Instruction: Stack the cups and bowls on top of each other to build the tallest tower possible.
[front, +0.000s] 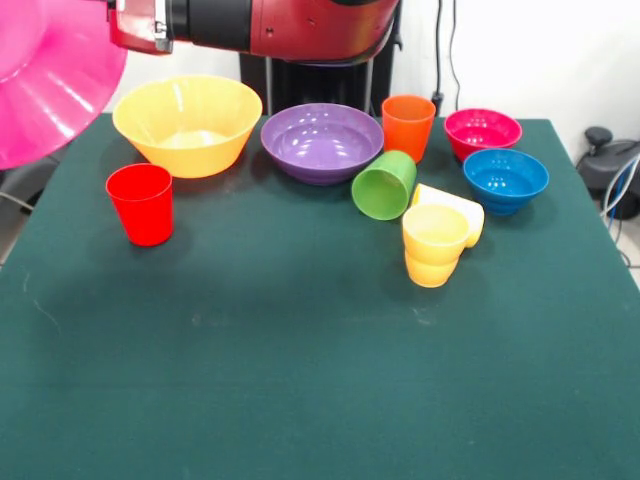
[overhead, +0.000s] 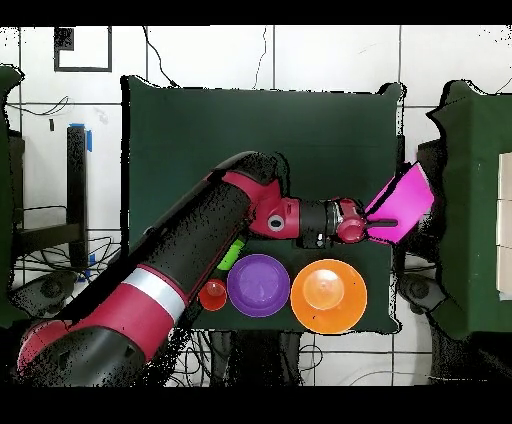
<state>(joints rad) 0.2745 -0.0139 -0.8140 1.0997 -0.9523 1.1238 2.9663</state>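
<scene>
Nearest the front camera is a yellow cup (front: 434, 243) standing upright with its mouth facing up, and a second yellow cup (front: 455, 209) lies tipped just behind it, touching it. The table (front: 300, 380) is covered in dark green cloth, bare across its whole near half; behind it stands a white wall with black cables hanging down. A green cup (front: 385, 185) lies on its side just left of the yellow pair. A red cup (front: 141, 203) stands upright and alone at the left. Along the far edge sit an orange bowl (front: 188, 123), a purple bowl (front: 322, 141), an upright orange cup (front: 408, 126), a small crimson bowl (front: 482, 131) and, just in front of it, a blue bowl (front: 505, 179). The big pink bowl (front: 45, 75) is off the cloth, tilted in the air at the top left. The front view shows only part of the red and black arm (front: 270, 22). The overhead view shows the arm reaching sideways over the table's edge, with the gripper (overhead: 372, 225) clamped on the pink bowl's rim, while the arm hides most of the small things there.
</scene>
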